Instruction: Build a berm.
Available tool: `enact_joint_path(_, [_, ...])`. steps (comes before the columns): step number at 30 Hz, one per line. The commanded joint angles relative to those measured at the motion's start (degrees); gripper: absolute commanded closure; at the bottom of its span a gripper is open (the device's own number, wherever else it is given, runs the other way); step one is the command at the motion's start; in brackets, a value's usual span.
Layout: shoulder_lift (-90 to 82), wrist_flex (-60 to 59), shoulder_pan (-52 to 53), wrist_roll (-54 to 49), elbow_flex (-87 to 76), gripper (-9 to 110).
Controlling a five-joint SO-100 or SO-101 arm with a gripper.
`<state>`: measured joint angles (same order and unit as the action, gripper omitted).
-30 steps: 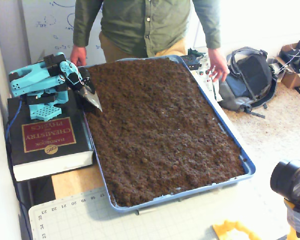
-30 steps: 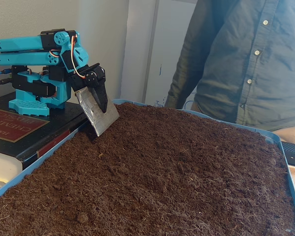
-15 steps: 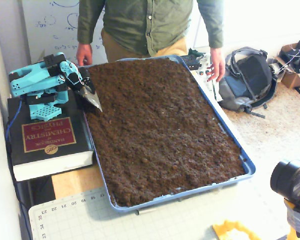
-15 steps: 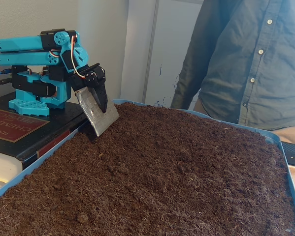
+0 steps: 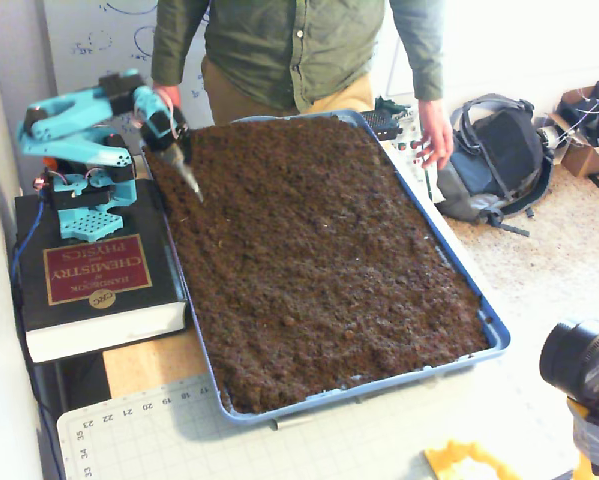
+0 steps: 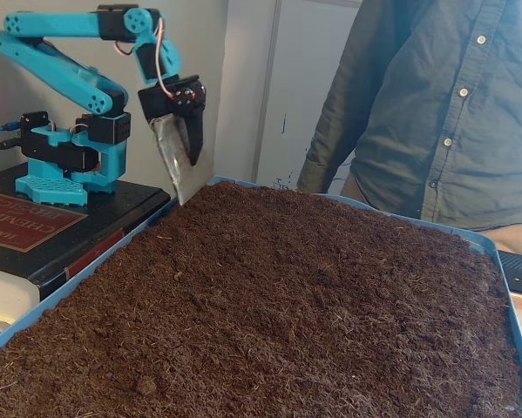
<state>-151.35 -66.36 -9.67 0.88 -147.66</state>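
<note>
Dark brown soil (image 5: 319, 250) (image 6: 313, 305) fills a blue tray (image 5: 489, 325) (image 6: 86, 270) and lies flat and level all over; no berm shows in either fixed view. My turquoise arm stands on a book beside the tray's left edge. Its gripper (image 5: 186, 177) (image 6: 188, 178) hangs above the soil near the tray's far left corner and points down, clear of the surface. One finger (image 6: 175, 165) is a flat silver blade, and the black finger lies against it, so the gripper is shut with nothing in it.
A thick black book (image 5: 94, 275) (image 6: 34, 218) carries the arm's base. A person in a green shirt (image 5: 299, 50) (image 6: 435, 113) stands at the tray's far edge, one hand (image 5: 437, 130) by its corner. A backpack (image 5: 499, 160), a camera (image 5: 579, 365) and a cutting mat (image 5: 139, 430) surround the tray.
The arm has lifted: the gripper rose from the soil surface at the tray's left edge and swung toward the far corner. The soil looks unchanged.
</note>
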Motion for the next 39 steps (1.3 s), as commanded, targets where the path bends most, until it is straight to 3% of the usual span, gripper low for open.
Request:
enact_joint_path(1, [6.9,0.8,-0.8,3.4,10.6,101])
enact_joint_path(18, [50.0,0.6,-9.3,17.6,36.4,101])
enact_joint_path(39, [78.0,1.6,-21.6,26.6,38.1,101])
